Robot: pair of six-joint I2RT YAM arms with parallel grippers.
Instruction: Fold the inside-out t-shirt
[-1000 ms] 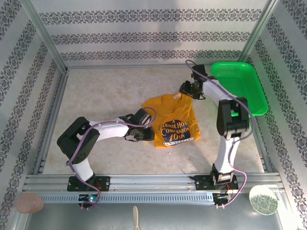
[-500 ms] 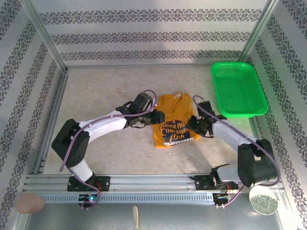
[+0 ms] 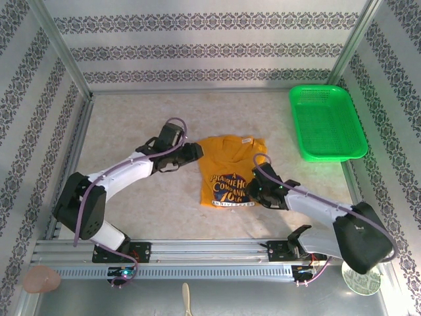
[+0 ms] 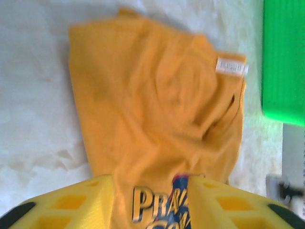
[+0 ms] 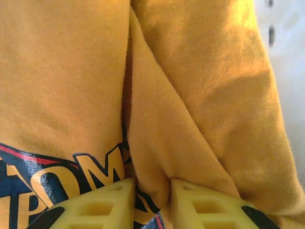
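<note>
Nearest the arm bases, the right gripper stands part open around a raised fold of the mustard-orange t-shirt near its lower right edge. The shirt lies in the middle of the table, print up (white label at the far collar). At its left edge the left gripper is spread, seemingly holding nothing in the blurred wrist view. A green basket sits at the far right.

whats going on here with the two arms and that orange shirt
Two robot arms are folding a mustard-orange t-shirt that lies on the table, print side up. The right pincer is part open around a raised ridge of fabric beside the chest print. The left pincer stands open at the shirt's left side. The green basket sits apart at the far right.
</note>
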